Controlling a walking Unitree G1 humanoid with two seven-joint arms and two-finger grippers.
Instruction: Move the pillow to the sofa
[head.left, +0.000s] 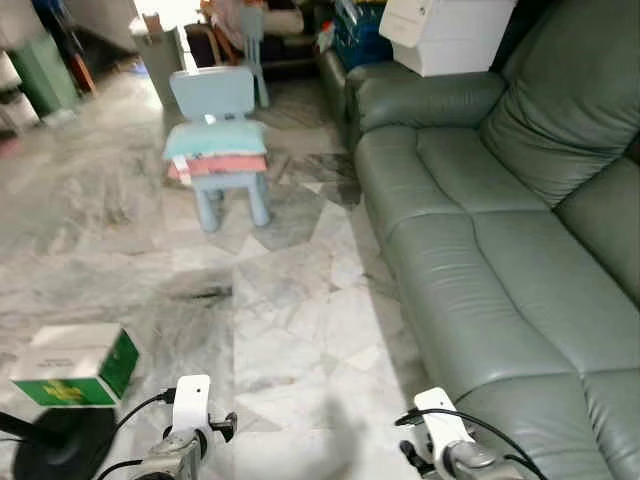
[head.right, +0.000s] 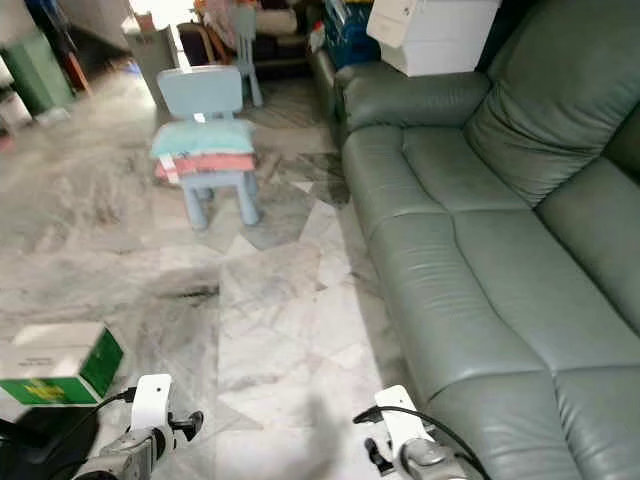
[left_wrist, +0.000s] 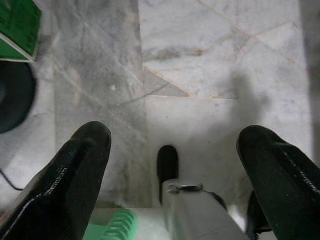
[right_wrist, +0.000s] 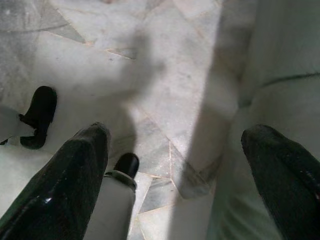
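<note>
Even daylight w/ glare at far doorway; wrist views soft, shadowed.

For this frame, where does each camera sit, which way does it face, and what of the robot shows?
Left eye, head: looks forward and down at the marble floor, the green leather sofa and the pale blue child's chair bearing stacked pillows; both wrists low.
Right eye: same scene.
Left wrist: faces the floor between the open left gripper; green-and-white box.
Right wrist: faces the floor by the sofa base; open right gripper.
Shared: floor.
</note>
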